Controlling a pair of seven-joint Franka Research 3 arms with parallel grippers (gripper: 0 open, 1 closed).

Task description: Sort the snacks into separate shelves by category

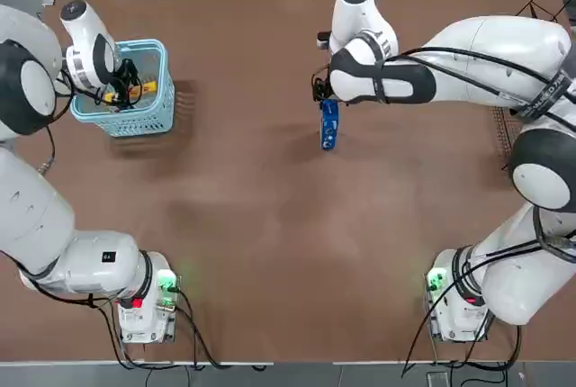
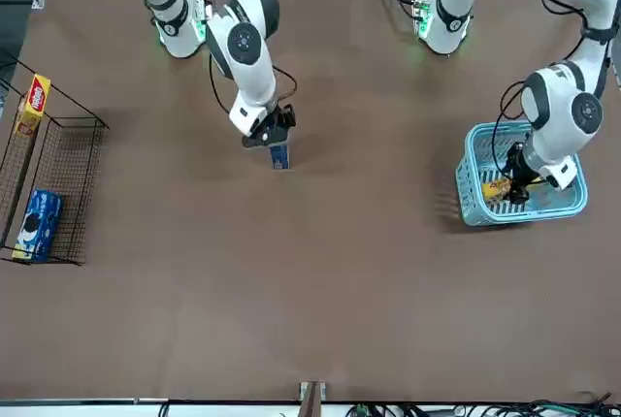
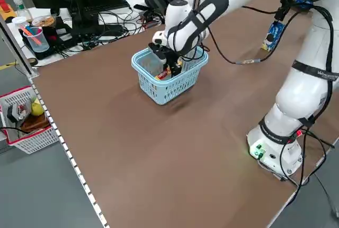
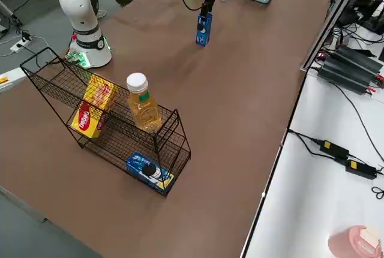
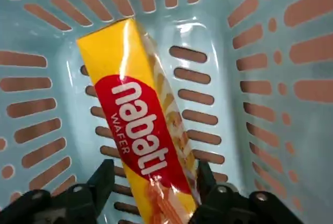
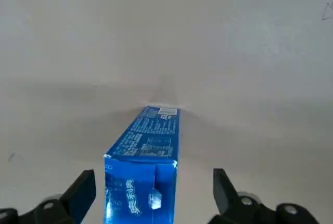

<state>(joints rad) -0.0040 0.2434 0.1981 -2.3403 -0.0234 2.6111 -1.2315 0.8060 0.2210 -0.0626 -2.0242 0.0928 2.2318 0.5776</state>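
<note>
The light blue basket (image 1: 121, 130) sits by the tabletop's left edge, towards its far left corner, and in it lies a long yellow nabati wafer box (image 5: 136, 125), resting aslant on the slotted floor. The left gripper (image 5: 156, 174) is down inside the basket with its fingers partly open, one to either side of the box's end; whether they touch the box I cannot tell

The right gripper (image 6: 155, 174) is over the far half of the tabletop, right of the middle, its fingers wide open. A glossy blue packet (image 6: 140, 187) is between them, with a gap showing on each side, so it is not gripped

The black wire rack (image 4: 117, 141) stands along the tabletop's right edge. It carries yellow packaging with a red logo (image 4: 95, 107) towards the rack's end nearer the robot, and another blue packet (image 4: 150, 171) lies on mesh in the corner at its far end. A bottle of amber liquid with a white cap (image 4: 144, 108) stands upright in the rack, between the yellow and the blue as seen from the right side; which tier bears it I cannot tell
</note>
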